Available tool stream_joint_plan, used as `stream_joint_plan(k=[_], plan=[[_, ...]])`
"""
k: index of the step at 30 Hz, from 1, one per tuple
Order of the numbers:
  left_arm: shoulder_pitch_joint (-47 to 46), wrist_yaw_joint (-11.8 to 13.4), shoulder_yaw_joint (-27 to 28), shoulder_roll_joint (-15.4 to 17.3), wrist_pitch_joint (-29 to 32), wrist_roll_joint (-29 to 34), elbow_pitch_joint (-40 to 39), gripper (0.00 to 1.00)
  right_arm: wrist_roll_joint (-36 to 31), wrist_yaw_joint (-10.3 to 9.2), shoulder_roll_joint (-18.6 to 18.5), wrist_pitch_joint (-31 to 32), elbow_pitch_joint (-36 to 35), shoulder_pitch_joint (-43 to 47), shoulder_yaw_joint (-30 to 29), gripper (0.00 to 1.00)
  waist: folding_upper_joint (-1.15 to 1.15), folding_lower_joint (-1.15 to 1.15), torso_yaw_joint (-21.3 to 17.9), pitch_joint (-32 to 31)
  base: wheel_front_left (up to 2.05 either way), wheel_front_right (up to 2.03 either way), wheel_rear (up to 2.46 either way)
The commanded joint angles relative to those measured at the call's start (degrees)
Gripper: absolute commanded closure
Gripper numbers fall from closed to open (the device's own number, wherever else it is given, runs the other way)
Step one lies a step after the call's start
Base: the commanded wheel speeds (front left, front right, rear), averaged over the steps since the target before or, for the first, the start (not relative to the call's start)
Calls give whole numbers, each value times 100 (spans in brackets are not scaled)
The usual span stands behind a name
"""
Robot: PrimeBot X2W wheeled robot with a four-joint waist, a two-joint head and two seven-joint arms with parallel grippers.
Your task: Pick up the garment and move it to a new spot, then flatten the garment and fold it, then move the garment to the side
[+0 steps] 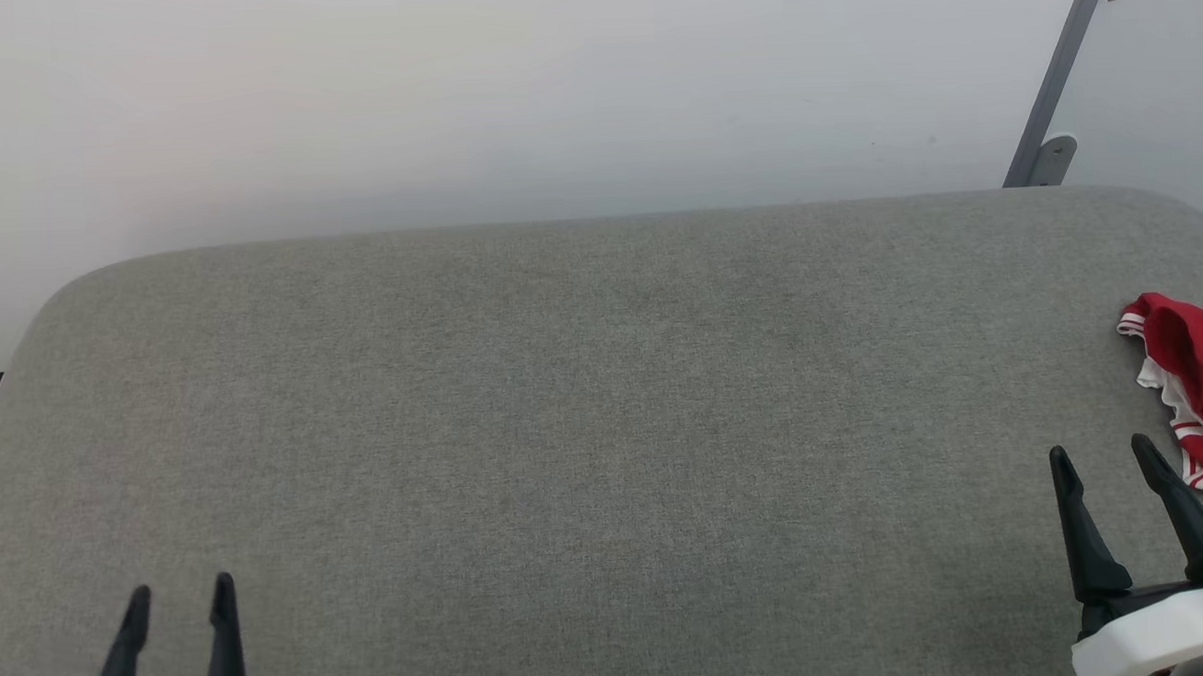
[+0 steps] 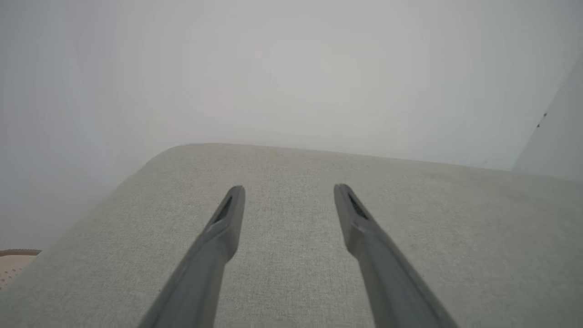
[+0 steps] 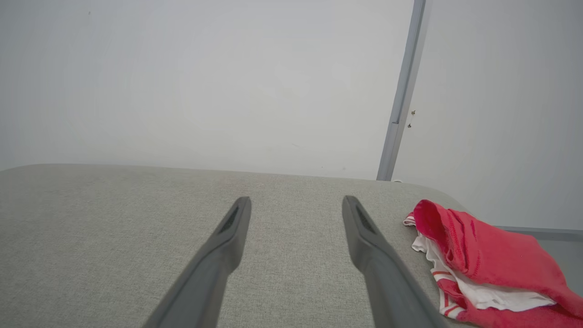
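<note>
While holding both jaws wide open and empty, with the shirt (image 1: 1201,372) bunched at the worktop's (image 1: 565,429) right edge beside the right jaws, guard against a stray brush pushing it over.

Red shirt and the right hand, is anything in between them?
No, just bare grey surface lies between the right hand and the shirt; the right wrist view shows it.

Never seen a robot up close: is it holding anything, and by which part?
Nothing. Left gripper and right gripper are open and empty; the garment lies crumpled, untouched, beside the right one.
</note>
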Motion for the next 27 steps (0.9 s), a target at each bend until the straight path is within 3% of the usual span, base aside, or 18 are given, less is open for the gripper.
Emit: stream_joint_plan(k=[1,27], plan=[[59,-14,-84,48,-27,1,53,0,-38,-1,33,-22,-25,88,-12,0,0,0,-1,-6,0,0,0],[42,-15,-335,144,-27,-234,110,0,-3,-1,35,-23,74,114,25,0,0,0,8,-20,0,0,0]])
